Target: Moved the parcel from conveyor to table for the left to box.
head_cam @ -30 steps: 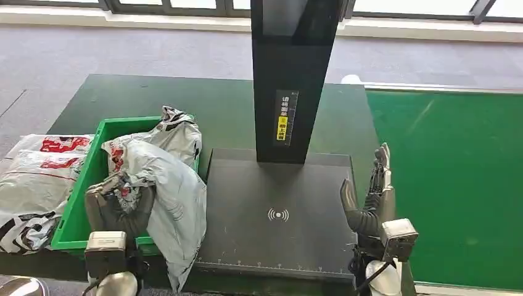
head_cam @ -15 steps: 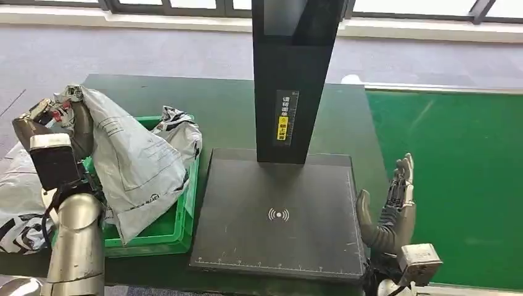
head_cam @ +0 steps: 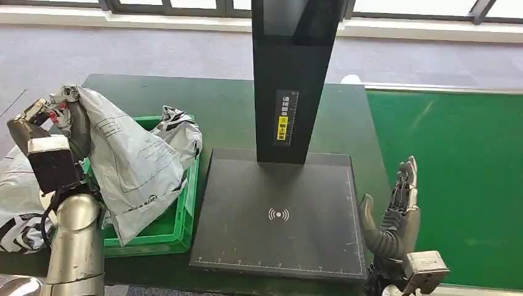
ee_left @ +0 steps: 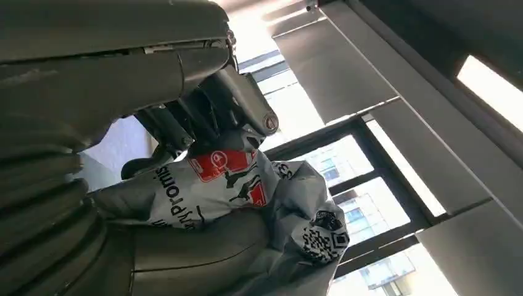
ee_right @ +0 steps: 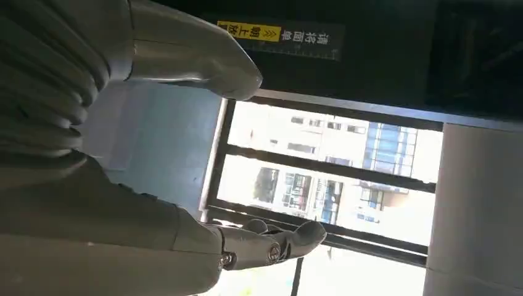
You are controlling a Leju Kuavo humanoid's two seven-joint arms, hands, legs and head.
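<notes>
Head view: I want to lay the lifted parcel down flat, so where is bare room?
The black scanner plate is bare between the green bin and the right hand. The green table behind the bin is free too. Crowded: the bin holds another parcel, under the parcel gripped by the left hand.

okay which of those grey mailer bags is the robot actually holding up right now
The large grey parcel hanging from the raised left hand over the green bin. The crumpled one lies in the bin; others lie left of it.

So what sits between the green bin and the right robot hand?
In the head view, the flat black scanner platform with its upright post lies between the green bin and the open right robot hand.
</notes>
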